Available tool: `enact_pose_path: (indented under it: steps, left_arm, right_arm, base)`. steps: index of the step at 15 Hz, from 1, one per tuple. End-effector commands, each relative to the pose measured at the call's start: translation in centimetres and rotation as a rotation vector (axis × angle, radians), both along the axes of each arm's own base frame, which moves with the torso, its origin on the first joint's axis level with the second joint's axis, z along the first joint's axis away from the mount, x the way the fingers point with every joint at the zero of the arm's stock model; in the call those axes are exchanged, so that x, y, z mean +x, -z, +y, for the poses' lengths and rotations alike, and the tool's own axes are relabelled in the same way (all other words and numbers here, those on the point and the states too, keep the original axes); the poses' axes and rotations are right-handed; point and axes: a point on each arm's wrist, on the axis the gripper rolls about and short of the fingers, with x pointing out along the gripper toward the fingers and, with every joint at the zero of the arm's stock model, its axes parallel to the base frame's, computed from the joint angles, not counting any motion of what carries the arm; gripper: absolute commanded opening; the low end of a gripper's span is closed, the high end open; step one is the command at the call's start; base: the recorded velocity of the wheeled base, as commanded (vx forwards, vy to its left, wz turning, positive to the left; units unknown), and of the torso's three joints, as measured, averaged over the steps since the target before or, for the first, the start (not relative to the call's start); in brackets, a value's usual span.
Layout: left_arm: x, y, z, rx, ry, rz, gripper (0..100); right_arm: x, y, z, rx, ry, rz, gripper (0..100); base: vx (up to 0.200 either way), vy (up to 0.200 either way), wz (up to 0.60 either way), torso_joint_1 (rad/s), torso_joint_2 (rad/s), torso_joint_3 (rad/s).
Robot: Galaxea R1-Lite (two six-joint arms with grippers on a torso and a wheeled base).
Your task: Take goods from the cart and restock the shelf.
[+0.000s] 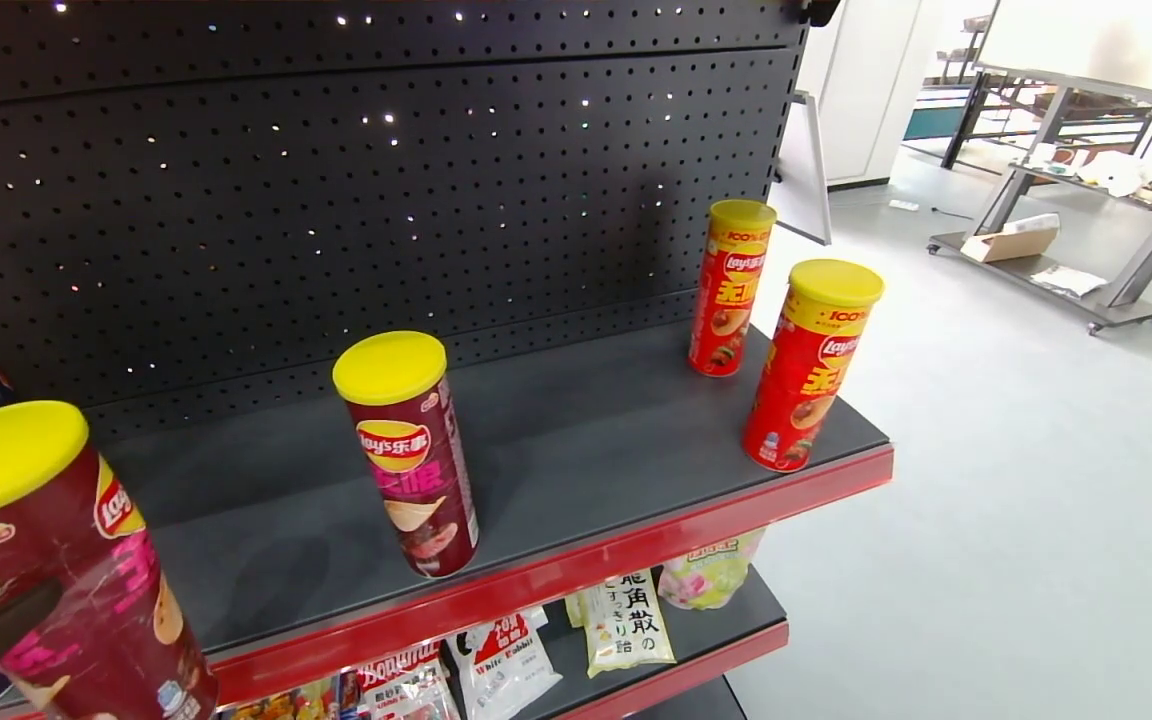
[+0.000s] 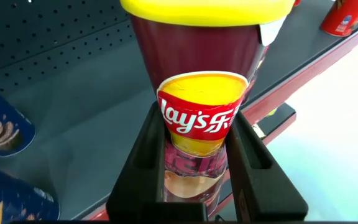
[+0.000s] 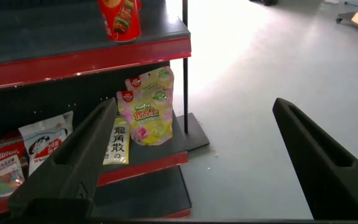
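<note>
1. The left fingers (image 2: pixel 143 158) are closed on the maroon can (image 2: pixel 194 93), one on either side of its middle, with the yellow lid well above them. The can is upright over the left front of the shelf (image 1: pixel 586 430). I cannot tell whether its base touches down.
2. It looks like a light cardboard tube. The wall is probably stiff but crushable, the glossy wrap slippery, and the chips inside fragile. A moderate squeeze on the body suits it, never on the lid.
3. Right of the left fingers, a second maroon can (image 1: pixel 411 455) stands near the shelf's front lip.
4. Further right stand two red cans (image 1: pixel 731 290) (image 1: pixel 811 365), well apart from those fingers.
5. The right fingers (image 3: pixel 73 165) are spread wide and empty. Snack bags (image 3: pixel 148 106) on the lower shelf lie ahead of them.
</note>
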Motion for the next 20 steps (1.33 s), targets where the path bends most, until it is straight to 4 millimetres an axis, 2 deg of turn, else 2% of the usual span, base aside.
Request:
enact_pose_path:
  steps: [1, 4, 5, 8, 9, 11, 14, 15, 16, 17, 20]
  left_arm:
    - [2.2, -0.2, -0.2, 0.006, -0.007, 0.057, 0]
    - [6.0, -1.5, 0.0, 0.006, -0.064, 0.084, 0]
    - [8.2, -2.0, 0.1, 0.012, -0.087, 0.089, 0]
    - [12.0, -2.5, 0.0, 0.024, -0.115, 0.106, 0]
    - [12.9, -2.6, -0.1, 0.024, -0.115, 0.108, 0]
    - [16.0, -2.2, -0.3, 0.028, -0.103, 0.110, 0]
    - [20.8, -1.6, -0.6, 0.002, -0.060, -0.006, 0]
    - [21.0, -1.6, -0.7, 0.000, -0.053, -0.007, 0]
    - [22.5, -1.3, -1.0, -0.019, 0.047, 0.002, 0]
    - [23.1, -1.4, -1.2, -0.036, 0.099, 0.012, 0]
    - [23.8, -1.3, -2.9, -0.067, 0.199, 0.039, 0]
  right_arm:
    - [0.0, 0.0, 0.0, 0.000, -0.001, 0.001, 100]
    - [0.0, 0.0, 0.0, 0.000, -0.001, 0.001, 100]
    - [0.0, 0.0, 0.0, 0.000, -0.001, 0.001, 100]
    - [0.0, 0.0, 0.0, 0.000, -0.001, 0.001, 100]
    - [0.0, 0.0, 0.0, 0.000, -0.001, 0.000, 100]
    - [0.0, 0.0, 0.0, 0.000, -0.001, 0.001, 100]
    - [0.0, 0.0, 0.0, 0.000, -0.001, 0.001, 100]
    - [0.0, 0.0, 0.0, 0.000, -0.001, 0.001, 100]
    - [0.0, 0.0, 0.0, 0.000, -0.001, 0.000, 100]
    - [0.0, 0.0, 0.0, 0.000, -0.001, 0.000, 100]
    - [0.0, 0.0, 0.0, 0.000, -0.001, 0.001, 100]
  base:
    - [0.000, 0.000, 0.00, 0.000, 0.00, 0.000]
    - [0.000, 0.000, 0.00, 0.000, 0.00, 0.000]
    - [0.000, 0.000, 0.00, 0.000, 0.00, 0.000]
    - [0.000, 0.000, 0.00, 0.000, 0.00, 0.000]
    - [0.000, 0.000, 0.00, 0.000, 0.00, 0.000]
    - [0.000, 0.000, 0.00, 0.000, 0.00, 0.000]
    - [0.000, 0.000, 0.00, 0.000, 0.00, 0.000]
    - [0.000, 0.000, 0.00, 0.000, 0.00, 0.000]
    - [0.000, 0.000, 0.00, 0.000, 0.00, 0.000]
    - [0.000, 0.000, 0.00, 0.000, 0.00, 0.000]
    - [0.000, 0.000, 0.00, 0.000, 0.00, 0.000]
